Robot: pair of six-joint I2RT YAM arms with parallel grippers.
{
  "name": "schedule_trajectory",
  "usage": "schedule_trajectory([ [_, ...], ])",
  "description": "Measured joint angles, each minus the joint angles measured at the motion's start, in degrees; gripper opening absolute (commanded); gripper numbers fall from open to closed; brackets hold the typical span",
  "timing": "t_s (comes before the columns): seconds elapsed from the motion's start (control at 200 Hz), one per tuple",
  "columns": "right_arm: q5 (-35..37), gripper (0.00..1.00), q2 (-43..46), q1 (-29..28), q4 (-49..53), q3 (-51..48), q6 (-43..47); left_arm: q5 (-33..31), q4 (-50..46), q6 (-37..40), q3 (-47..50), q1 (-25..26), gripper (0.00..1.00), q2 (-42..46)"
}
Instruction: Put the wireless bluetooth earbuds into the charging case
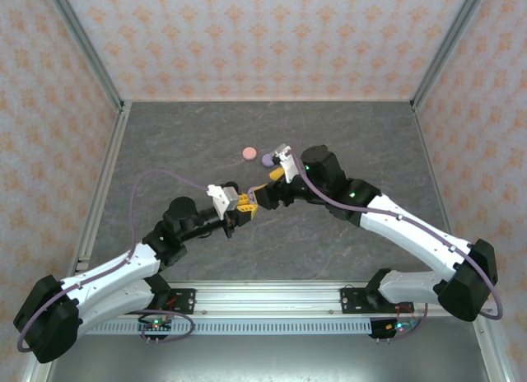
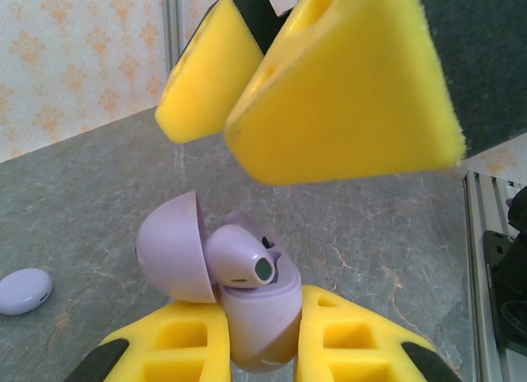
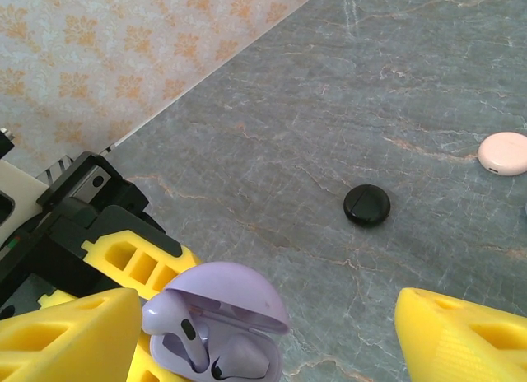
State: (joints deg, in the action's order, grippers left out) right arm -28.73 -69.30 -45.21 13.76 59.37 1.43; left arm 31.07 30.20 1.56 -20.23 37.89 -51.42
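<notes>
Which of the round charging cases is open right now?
The lilac case clamped in the left gripper: its lid is flipped up, an earbud inside. The black case and pink case lie shut on the table.

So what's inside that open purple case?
One lilac earbud pokes out of the case. Its lid and the yellow jaws gripping it cover the rest; a second earbud cannot be confirmed.

Bright, diffuse light is washing evenly over the bench (image 1: 346, 135), casting only soft, faint shadows; close foreground is blurring slightly.
</notes>
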Motion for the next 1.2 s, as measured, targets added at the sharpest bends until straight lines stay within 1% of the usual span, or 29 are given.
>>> schedule_trajectory([
  [0.06,0.0,0.81,0.0,0.0,0.0,0.0,-0.2,0.0,0.0,0.0,0.0,0.0,0.00,0.0],
  [0.195,-0.3,0.87,0.0,0.0,0.1,0.0,-0.5,0.0,-0.2,0.0,0.0,0.0,0.00,0.0],
  [0.34,-1.5,0.90,-0.2,0.0,0.4,0.0,-0.8,0.0,-0.4,0.0,0.0,0.0,0.00,0.0],
  [0.671,-2.8,0.90,-3.0,0.0,0.9,0.4,-0.8,0.0,-0.4,0.2,0.0,0.0,0.00,0.0],
  [0.841,-1.6,0.87,-3.0,0.0,1.9,0.4,-0.8,0.0,-0.4,0.2,0.0,0.0,0.00,0.0],
  [1.056,-0.3,0.86,-3.0,0.0,3.1,0.4,-0.8,0.0,-0.4,0.2,0.0,0.0,0.00,0.0],
  [1.146,0.3,0.88,-2.8,0.0,3.5,0.4,-0.8,0.0,-0.4,0.2,0.0,0.0,0.00,0.0],
  [1.201,0.4,0.91,-2.5,0.0,3.4,0.4,-0.8,0.0,-0.4,0.2,0.0,0.0,0.00,0.0],
])
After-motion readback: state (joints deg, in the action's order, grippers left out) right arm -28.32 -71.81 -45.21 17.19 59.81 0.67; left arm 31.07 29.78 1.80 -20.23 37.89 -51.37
